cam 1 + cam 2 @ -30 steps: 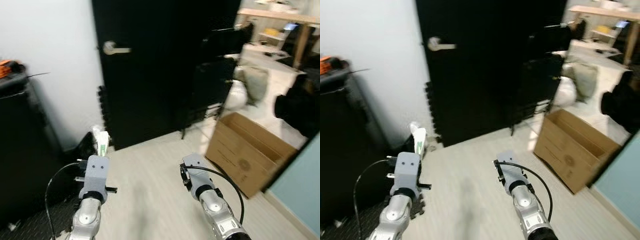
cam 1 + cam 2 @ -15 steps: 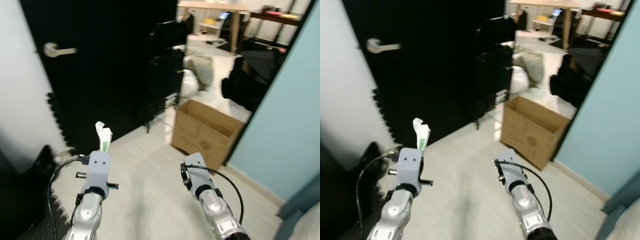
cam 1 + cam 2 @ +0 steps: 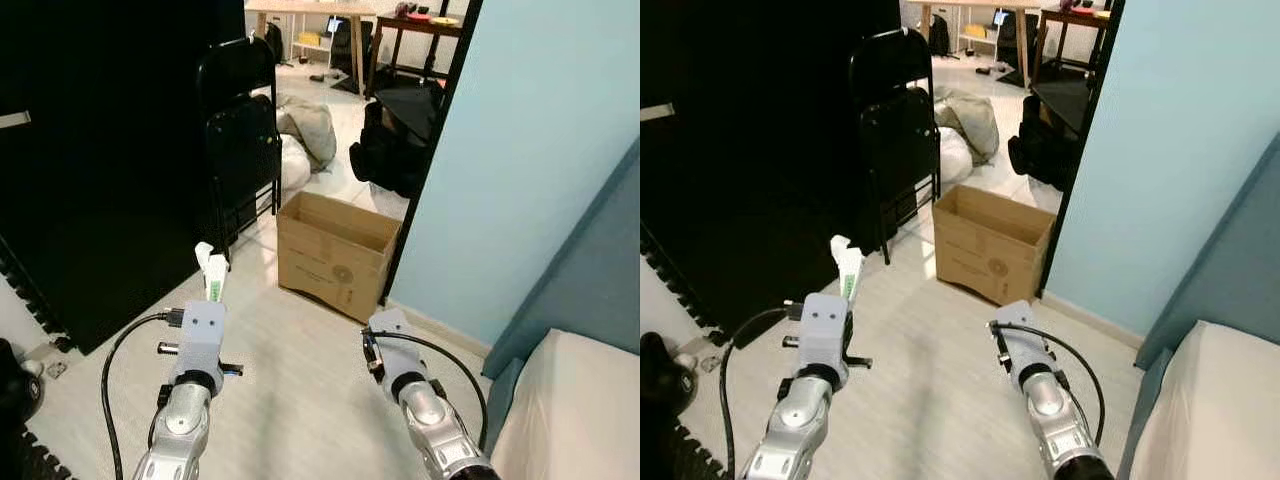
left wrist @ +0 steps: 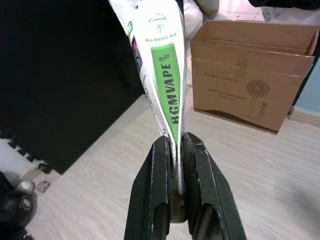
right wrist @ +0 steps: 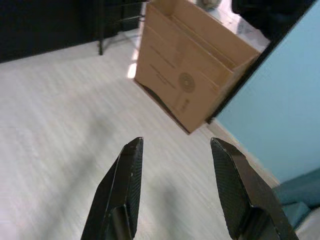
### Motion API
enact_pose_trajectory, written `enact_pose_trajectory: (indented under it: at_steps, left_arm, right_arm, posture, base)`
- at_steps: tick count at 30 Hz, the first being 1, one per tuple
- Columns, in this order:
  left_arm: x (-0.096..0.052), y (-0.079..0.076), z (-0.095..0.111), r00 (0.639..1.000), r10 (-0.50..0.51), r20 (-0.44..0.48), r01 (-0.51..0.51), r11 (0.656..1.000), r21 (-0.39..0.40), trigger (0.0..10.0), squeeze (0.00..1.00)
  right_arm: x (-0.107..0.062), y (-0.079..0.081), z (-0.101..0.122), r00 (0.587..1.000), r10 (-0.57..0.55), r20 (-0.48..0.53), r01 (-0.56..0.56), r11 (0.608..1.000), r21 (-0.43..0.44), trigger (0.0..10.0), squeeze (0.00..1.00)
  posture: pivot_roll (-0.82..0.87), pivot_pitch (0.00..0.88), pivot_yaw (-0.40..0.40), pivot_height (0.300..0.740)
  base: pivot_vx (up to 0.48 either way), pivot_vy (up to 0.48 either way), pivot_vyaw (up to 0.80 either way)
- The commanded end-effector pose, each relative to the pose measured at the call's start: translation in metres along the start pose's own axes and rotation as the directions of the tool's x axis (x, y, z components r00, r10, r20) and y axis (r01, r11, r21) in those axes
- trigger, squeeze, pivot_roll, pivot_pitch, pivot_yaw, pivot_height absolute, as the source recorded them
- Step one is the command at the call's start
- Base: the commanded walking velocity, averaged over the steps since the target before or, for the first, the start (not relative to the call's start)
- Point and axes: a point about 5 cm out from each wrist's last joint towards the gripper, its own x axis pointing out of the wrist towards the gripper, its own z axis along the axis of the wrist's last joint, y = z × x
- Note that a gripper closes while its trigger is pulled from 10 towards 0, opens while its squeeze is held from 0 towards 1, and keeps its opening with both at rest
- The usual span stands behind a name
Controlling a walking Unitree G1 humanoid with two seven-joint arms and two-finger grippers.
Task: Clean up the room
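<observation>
Left wrist view shows the left gripper clenched on the lower end of a white and green crumpled plastic wrapper, which stands upright between the two black fingers. In the head views this wrapper rises just above the left wrist, at about 9 o'clock from the middle of the picture.

The right gripper hangs released over the pale wooden floor, its fingers wide apart and holding nothing.

An open brown cardboard box stands on the floor at 12 o'clock, close to the edge of a light blue wall. A printed round fan mark is on its front side. At 11 o'clock, behind the box, a black folding chair stands beside a large black door. Farther back, at 12 o'clock, grey-green cushions or bags and a black bag lie on the floor, partly blocking the passage to a wooden table. At 4 o'clock there is a pale mattress corner against a grey-blue panel.
</observation>
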Motion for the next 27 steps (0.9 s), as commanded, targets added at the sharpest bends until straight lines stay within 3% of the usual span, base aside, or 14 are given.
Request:
enact_pose_trajectory:
  at_steps: [1, 14, 17, 18, 19, 21, 22, 24, 27]
  left_arm:
    - [-0.003, 0.003, -0.001, 1.000, 0.011, -0.010, -0.011, 1.000, 0.019, 10.0, 0.00]
    - [-0.001, 0.011, 0.024, 0.999, -0.003, 0.052, -0.002, 0.995, 0.100, 10.0, 0.00]
    - [0.001, 0.013, 0.028, 0.998, 0.009, 0.062, -0.014, 0.997, 0.078, 10.0, 0.00]
    - [0.002, 0.015, 0.026, 0.998, 0.029, 0.062, -0.032, 0.998, 0.046, 10.0, 0.00]
    - [0.004, 0.015, 0.007, 0.997, 0.066, 0.031, -0.065, 0.997, -0.034, 10.0, 0.00]
    - [0.004, 0.015, 0.007, 0.997, 0.066, 0.031, -0.065, 0.997, -0.034, 10.0, 0.00]
    - [0.001, 0.013, -0.009, 0.996, 0.085, -0.028, -0.087, 0.994, -0.071, 10.0, 0.00]
    - [-0.002, 0.007, -0.020, 0.995, 0.075, -0.062, -0.079, 0.995, -0.061, 10.0, 0.00]
    - [-0.003, 0.001, -0.019, 0.997, 0.044, -0.070, -0.047, 0.998, -0.029, 10.0, 0.00]
  right_arm:
    - [0.000, 0.005, -0.002, 1.000, 0.016, -0.006, -0.016, 1.000, 0.006, 10.0, 0.00]
    - [-0.002, -0.004, -0.002, 1.000, 0.008, 0.006, -0.008, 1.000, 0.005, 10.0, 0.00]
    - [-0.002, -0.005, -0.001, 1.000, 0.005, 0.011, -0.005, 1.000, 0.012, 10.0, 0.00]
    - [-0.001, -0.004, 0.000, 1.000, 0.003, 0.011, -0.004, 1.000, 0.027, 10.0, 0.00]
    - [0.001, 0.001, 0.000, 1.000, 0.008, 0.006, -0.009, 0.998, 0.061, 10.0, 0.00]
    - [0.001, 0.001, 0.000, 1.000, 0.008, 0.006, -0.009, 0.998, 0.061, 10.0, 0.00]
    - [0.002, 0.005, -0.001, 1.000, 0.019, -0.002, -0.019, 0.998, 0.059, 10.0, 0.00]
    - [0.002, 0.007, 0.001, 1.000, 0.029, 0.001, -0.029, 0.998, 0.057, 10.0, 0.00]
    - [0.003, 0.007, 0.003, 0.999, 0.037, 0.010, -0.037, 0.998, 0.046, 10.0, 0.00]
  posture:
    - [0.08, 0.040, -0.003, 0.734]
    - [0.18, 0.050, 0.018, 0.734]
    - [0.16, 0.055, 0.004, 0.734]
    - [0.11, 0.045, -0.033, 0.734]
    - [0.07, 0.038, -0.035, 0.734]
    - [0.07, 0.038, -0.035, 0.734]
    - [0.06, 0.040, -0.038, 0.734]
    - [0.06, 0.030, -0.039, 0.734]
    - [0.09, 0.035, -0.026, 0.734]
  base:
    - [0.000, 0.000, 0.00]
    - [0.000, 0.000, 0.00]
    - [0.000, 0.000, 0.00]
    - [0.000, 0.000, 0.00]
    - [0.000, 0.000, 0.00]
    - [0.000, 0.000, 0.00]
    - [0.000, 0.000, 0.00]
    - [0.000, 0.000, 0.00]
    - [0.000, 0.000, 0.00]
